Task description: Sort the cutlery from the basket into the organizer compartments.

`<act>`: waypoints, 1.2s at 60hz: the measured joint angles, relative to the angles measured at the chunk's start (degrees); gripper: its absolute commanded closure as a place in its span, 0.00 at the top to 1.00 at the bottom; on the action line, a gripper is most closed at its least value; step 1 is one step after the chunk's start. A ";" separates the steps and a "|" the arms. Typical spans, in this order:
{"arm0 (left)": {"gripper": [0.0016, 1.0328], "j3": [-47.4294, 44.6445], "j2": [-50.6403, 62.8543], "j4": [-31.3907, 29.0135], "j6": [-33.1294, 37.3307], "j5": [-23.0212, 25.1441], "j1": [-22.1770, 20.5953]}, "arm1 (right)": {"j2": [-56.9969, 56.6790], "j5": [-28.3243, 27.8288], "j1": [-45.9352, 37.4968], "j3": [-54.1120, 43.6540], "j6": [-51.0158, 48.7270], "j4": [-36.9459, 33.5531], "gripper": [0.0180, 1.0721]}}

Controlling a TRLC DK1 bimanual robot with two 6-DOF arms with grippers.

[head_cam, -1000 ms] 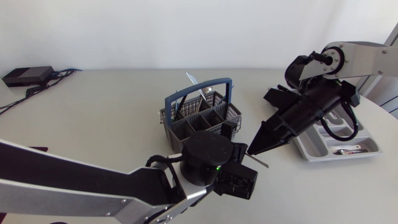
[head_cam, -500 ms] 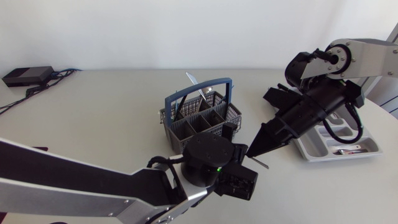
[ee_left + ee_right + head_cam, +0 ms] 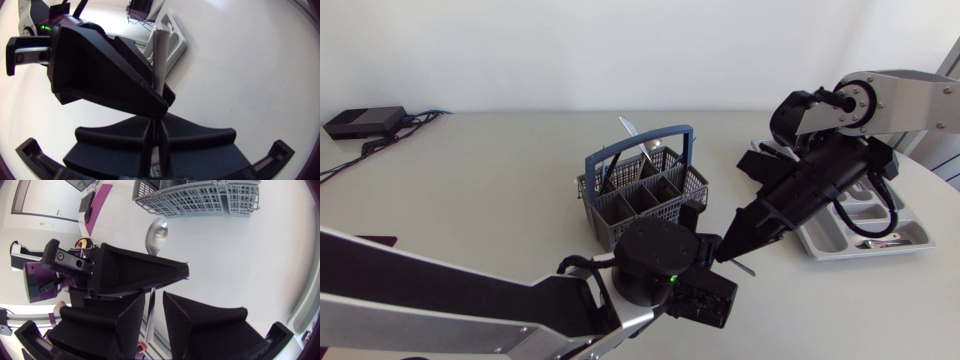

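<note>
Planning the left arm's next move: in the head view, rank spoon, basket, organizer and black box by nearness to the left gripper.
From the left gripper:
1. spoon, between its fingers
2. basket, just beyond it
3. organizer, toward the right arm
4. black box, far left corner

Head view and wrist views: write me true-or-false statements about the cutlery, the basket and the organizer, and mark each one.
1. The left end effector is shut on the spoon. True.
2. The basket is empty. False: cutlery stands in its rear compartments.
3. The organizer lies on the left arm's side of the table. False: it lies under the right arm.
4. The organizer already holds a piece of cutlery. True.
5. The spoon's bowl points toward the organizer. False: it points toward the basket.
</note>
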 measured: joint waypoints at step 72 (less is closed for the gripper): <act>0.56 -0.50 -0.44 1.29 -1.68 -2.86 -0.44 | -13.05 15.58 6.36 -10.49 4.09 13.44 0.07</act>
